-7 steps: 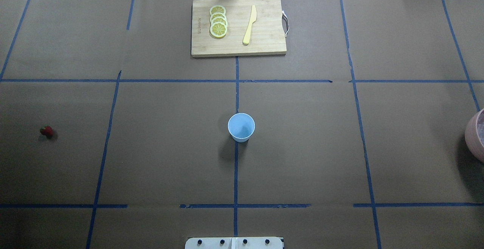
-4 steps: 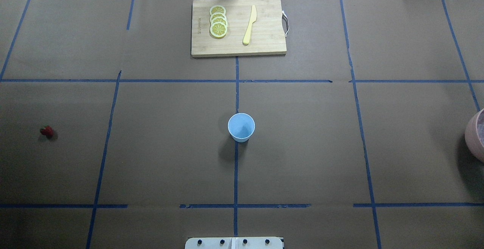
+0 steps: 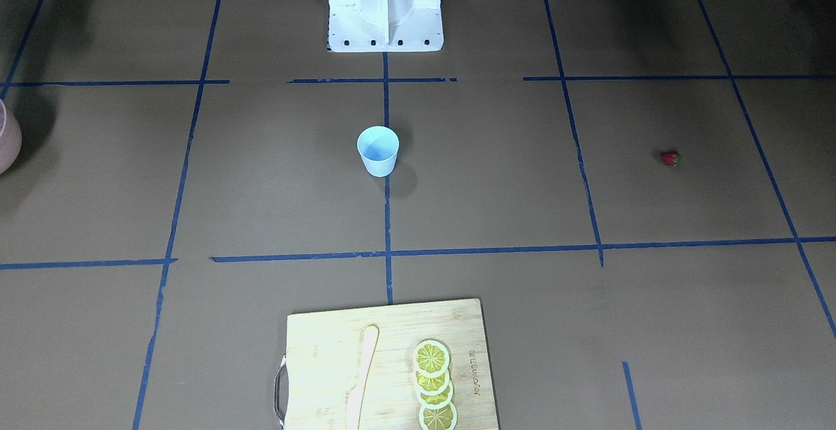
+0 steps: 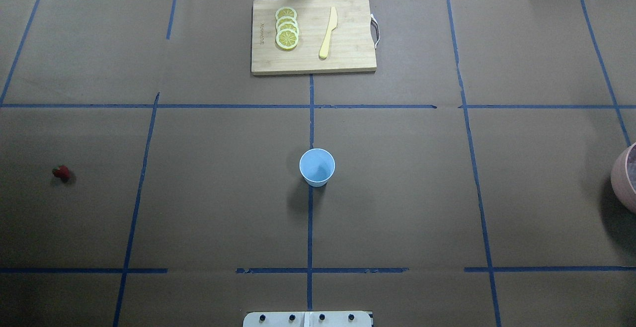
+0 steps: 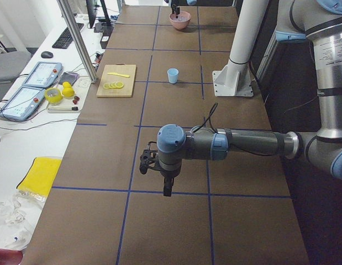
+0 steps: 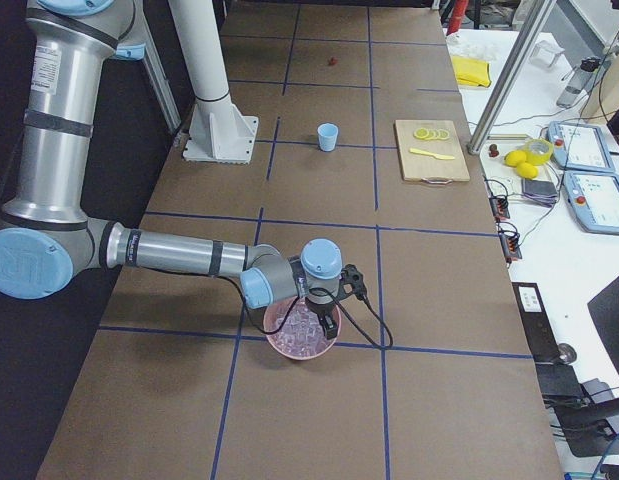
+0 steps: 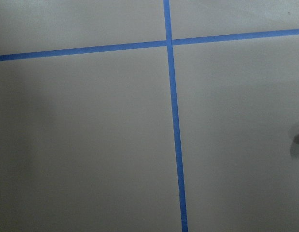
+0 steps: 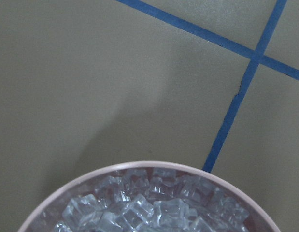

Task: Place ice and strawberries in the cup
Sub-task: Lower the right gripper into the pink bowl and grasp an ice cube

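The light-blue cup stands upright and looks empty at the table's middle; it also shows in the front view. One strawberry lies alone on the far left of the overhead view. Ice cubes fill a pinkish bowl at the right edge. My left gripper hangs high over bare table in the exterior left view. My right gripper hangs over the bowl of ice. Both show only in side views, so I cannot tell whether they are open or shut.
A wooden cutting board at the far middle carries lemon slices and a yellow knife. The robot's white base stands at the near middle edge. Blue tape lines grid the brown table.
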{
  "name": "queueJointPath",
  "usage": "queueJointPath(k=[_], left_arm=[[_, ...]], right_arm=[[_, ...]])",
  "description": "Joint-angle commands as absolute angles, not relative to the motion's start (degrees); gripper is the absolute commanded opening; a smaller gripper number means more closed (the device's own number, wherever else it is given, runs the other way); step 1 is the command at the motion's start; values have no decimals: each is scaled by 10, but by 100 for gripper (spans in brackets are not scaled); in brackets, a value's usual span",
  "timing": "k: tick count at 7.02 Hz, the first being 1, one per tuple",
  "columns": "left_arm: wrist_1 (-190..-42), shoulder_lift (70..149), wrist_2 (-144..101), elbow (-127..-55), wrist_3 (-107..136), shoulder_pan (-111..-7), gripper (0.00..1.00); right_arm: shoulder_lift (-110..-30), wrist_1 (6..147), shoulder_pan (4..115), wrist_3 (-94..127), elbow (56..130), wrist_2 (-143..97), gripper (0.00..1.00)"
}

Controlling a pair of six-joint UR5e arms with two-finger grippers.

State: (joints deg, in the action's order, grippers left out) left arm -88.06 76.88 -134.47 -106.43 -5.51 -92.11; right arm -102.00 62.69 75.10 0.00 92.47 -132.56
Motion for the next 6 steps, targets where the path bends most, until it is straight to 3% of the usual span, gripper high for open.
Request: queueJointPath(k=[1, 6], left_arm=[[-881, 769, -1345, -1064, -55, -921, 100], [-881, 768, -1345, -1064, -55, -921, 100]], right_arm=[[-1023, 587, 737, 42, 920, -1325, 93], [-1051, 586, 731, 38, 932, -1324, 87]])
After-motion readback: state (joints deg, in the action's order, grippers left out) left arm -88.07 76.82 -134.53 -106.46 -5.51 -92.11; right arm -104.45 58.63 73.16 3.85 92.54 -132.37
